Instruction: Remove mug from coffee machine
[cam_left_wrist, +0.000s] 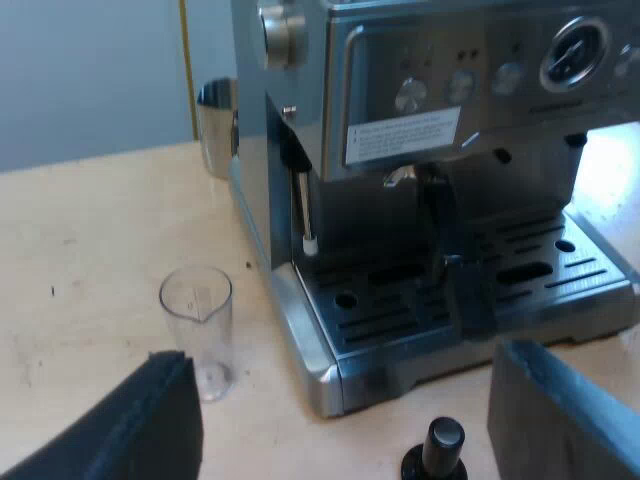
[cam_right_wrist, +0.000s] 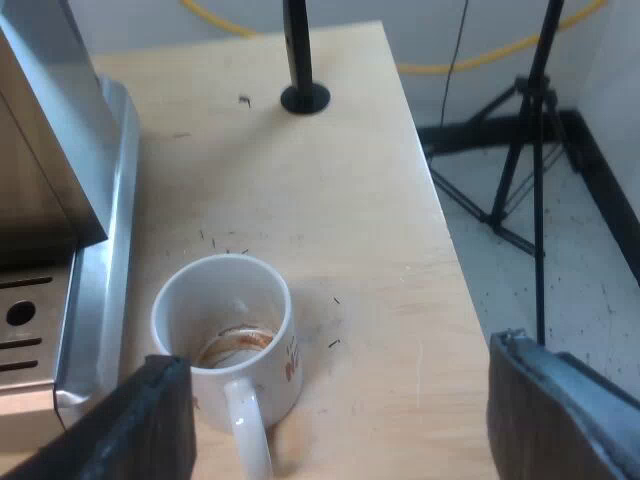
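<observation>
Pale wooden table (cam_right_wrist: 340, 200) holds the mug (cam_right_wrist: 225, 330); tripod (cam_right_wrist: 527, 150) on floor (cam_right_wrist: 600, 300).

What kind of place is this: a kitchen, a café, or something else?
Probably a lab or test room, not a café: the espresso machine and a used mug sit on a plain wooden table, and a black tripod stands on the bare floor beside it.

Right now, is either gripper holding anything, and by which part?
Nothing is held: left gripper and right gripper are both open, and the mug stands free on the table.
</observation>
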